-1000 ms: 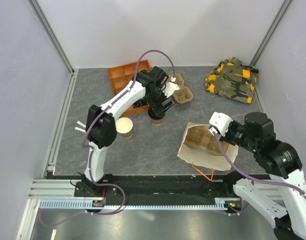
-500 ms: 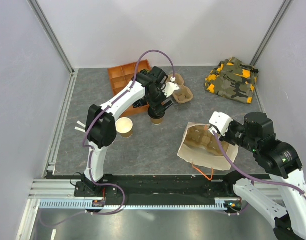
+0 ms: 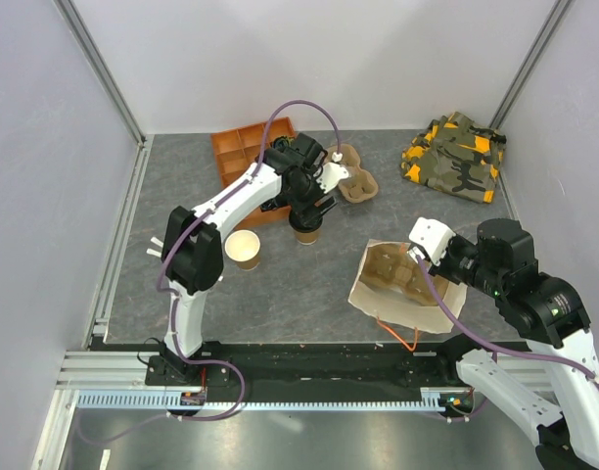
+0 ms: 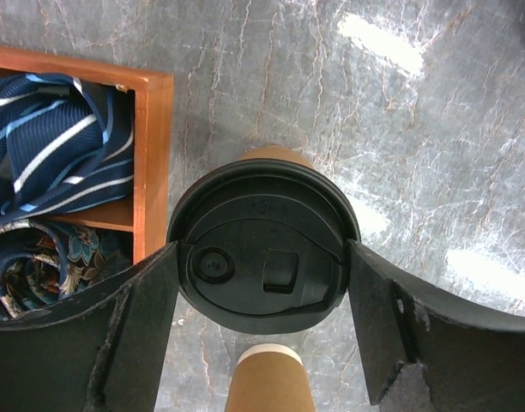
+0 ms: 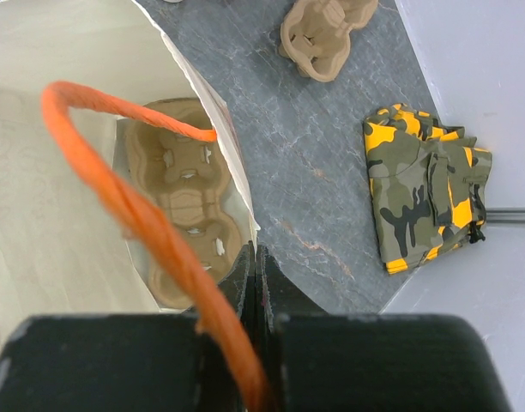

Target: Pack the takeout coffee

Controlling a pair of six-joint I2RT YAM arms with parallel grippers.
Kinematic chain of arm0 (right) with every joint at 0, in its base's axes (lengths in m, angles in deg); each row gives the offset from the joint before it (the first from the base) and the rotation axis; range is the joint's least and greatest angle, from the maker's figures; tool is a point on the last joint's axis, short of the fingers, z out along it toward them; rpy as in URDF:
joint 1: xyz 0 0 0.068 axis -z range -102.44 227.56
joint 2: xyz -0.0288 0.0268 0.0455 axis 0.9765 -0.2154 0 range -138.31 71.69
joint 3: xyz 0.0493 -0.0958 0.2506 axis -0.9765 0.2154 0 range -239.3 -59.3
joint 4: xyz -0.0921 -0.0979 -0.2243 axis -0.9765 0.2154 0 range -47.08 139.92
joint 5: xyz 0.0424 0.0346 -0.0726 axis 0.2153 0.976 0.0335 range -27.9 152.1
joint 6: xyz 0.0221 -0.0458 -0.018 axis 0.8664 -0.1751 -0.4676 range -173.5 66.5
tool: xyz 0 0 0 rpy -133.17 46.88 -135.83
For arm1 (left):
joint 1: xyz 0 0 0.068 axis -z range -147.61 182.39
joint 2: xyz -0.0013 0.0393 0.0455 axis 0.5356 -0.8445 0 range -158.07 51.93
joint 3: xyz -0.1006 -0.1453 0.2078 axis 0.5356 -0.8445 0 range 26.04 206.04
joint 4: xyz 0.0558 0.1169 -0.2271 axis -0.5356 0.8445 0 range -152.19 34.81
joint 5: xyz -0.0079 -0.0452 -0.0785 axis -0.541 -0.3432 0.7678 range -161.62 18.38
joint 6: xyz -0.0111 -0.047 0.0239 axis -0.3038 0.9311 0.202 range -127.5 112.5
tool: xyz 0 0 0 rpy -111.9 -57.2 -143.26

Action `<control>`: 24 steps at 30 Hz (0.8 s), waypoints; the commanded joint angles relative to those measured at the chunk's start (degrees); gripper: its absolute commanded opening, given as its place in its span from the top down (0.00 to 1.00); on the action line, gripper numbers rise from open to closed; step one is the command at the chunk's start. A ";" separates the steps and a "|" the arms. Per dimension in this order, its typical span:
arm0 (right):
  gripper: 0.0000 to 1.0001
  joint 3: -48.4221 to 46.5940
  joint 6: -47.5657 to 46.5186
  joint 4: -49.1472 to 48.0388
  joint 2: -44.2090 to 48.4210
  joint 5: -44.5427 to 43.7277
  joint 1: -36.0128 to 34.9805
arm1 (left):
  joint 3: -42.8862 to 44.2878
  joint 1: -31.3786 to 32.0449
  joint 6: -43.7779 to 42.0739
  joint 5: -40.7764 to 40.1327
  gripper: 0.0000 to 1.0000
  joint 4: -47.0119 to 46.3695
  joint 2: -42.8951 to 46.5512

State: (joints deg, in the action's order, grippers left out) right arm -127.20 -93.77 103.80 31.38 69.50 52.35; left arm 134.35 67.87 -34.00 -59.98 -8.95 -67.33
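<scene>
**Takeout coffee** [image 4: 262, 257]: upright on the worktop [image 3: 309, 284], about midway between the left and right edges and toward the far edge. It stands just beside the orange divided tray [image 3: 243, 147]. The black lid shows whole; only a sliver of the tan wall shows, and the base is hidden.

**Left claw** [image 3: 307, 220]: the fingers [image 4: 117, 335] are apart, one on either side of the lid at its rim. Whether they press it cannot be told.

**Open cup** [image 3: 244, 249]: no lid, nearer the left edge. It is cut off in the wrist view.

**Tray contents**: a striped blue tie [image 4: 48, 154] and a patterned cloth [image 4: 39, 266], both cut by the frame. From above, the arm covers them.

**Right claw** [image 5: 258, 283]: together, clamped on the rim of the paper bag [image 5: 57, 215], toward the near right corner. The orange handle [image 5: 134, 215] crosses in front.

**Bagged carrier** [image 5: 181, 215]: moulded pulp, partly hidden by the bag wall and handle.

**Loose carrier** [image 3: 356, 181]: toward the far edge, partly behind the left arm.

**Camouflage cloth** [image 3: 454, 155]: far right corner.
</scene>
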 commanded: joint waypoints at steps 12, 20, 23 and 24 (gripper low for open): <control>1.00 -0.66 2.39 -1.99 0.15 0.07 0.25 | -4.52 0.73 2.06 0.93 0.30 -0.59 10.01; 1.00 -0.31 3.18 -2.08 0.24 1.13 0.16 | -1.27 0.73 7.95 4.17 0.36 -1.03 18.62; 1.00 0.13 3.53 -2.43 0.15 1.83 0.16 | -0.91 0.73 11.03 7.24 0.38 -0.94 23.28; 1.00 0.48 3.53 -2.61 0.15 1.92 0.16 | -1.00 0.73 11.99 7.78 0.39 -0.94 25.64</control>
State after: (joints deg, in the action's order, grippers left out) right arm -127.20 -91.54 103.78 31.40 69.98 52.35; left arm 130.46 68.48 -28.03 -57.47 -8.82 -50.17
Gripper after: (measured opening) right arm 0.011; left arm 0.785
